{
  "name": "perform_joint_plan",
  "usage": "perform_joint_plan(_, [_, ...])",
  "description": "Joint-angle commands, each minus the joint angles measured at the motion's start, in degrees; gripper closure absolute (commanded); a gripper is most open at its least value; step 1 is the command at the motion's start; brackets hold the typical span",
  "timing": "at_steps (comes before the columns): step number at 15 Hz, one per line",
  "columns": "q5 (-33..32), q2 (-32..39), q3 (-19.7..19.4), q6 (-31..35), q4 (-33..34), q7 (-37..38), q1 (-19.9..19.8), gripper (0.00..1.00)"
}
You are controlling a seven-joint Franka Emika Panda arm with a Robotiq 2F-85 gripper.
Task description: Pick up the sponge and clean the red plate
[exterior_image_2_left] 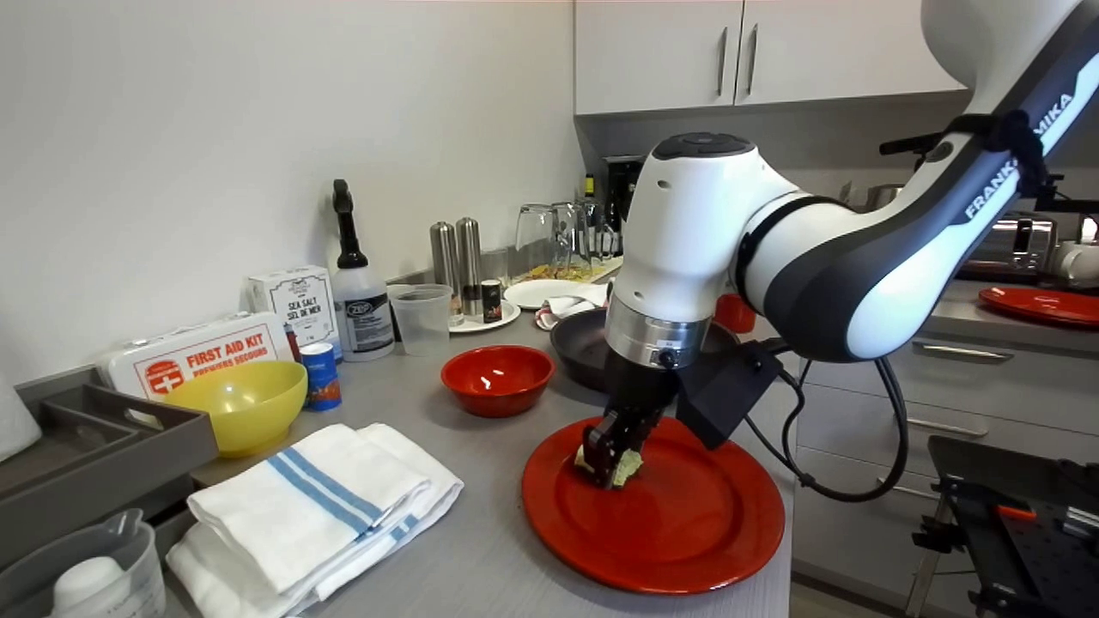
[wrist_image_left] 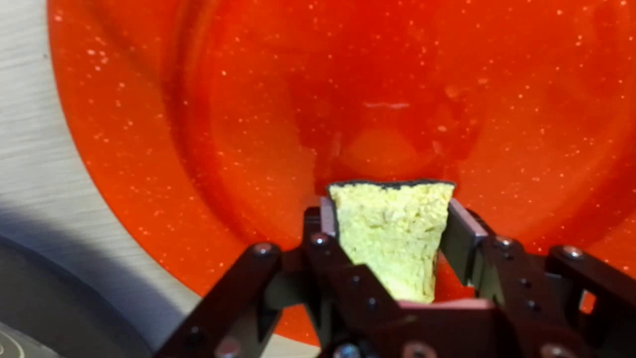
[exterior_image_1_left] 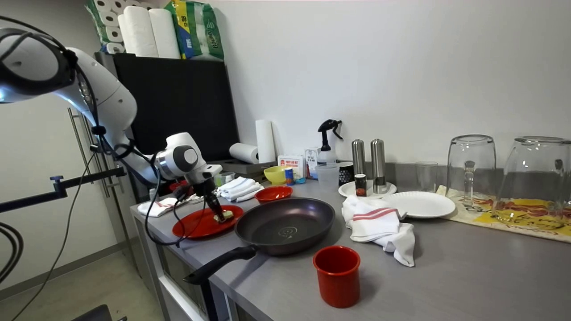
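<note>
The red plate lies flat near the counter's edge, in both exterior views (exterior_image_1_left: pixel 196 226) (exterior_image_2_left: pixel 678 549), and fills most of the wrist view (wrist_image_left: pixel 129 129). On its inner part is the pale yellow-green sponge (wrist_image_left: pixel 387 243), with a dark layer along its far edge. My gripper (wrist_image_left: pixel 392 216) points down over the plate, its fingers on either side of the sponge and shut on it. In an exterior view, bits of sponge (exterior_image_2_left: pixel 630 468) stick out past the gripper (exterior_image_2_left: pixel 606 463). The sponge appears to touch the plate; its underside is hidden.
A black frying pan (exterior_image_1_left: pixel 287 227) stands close beside the plate, its handle over the counter edge. A deep red bowl (exterior_image_2_left: pixel 498 382) and folded white towels (exterior_image_2_left: pixel 318 506) are nearby. A tall red cup (exterior_image_1_left: pixel 337 278) stands beyond the pan. My cable hangs beside the plate.
</note>
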Motion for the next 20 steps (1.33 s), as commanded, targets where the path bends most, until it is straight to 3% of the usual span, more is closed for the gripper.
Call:
perform_joint_plan(1, [-0.18, 4.07, -0.80, -0.51, 4.08, 0.59, 2.15, 0.73])
perform_joint_plan(20, [5.30, 3.23, 3.05, -0.36, 5.61, -2.06, 5.42, 0.73])
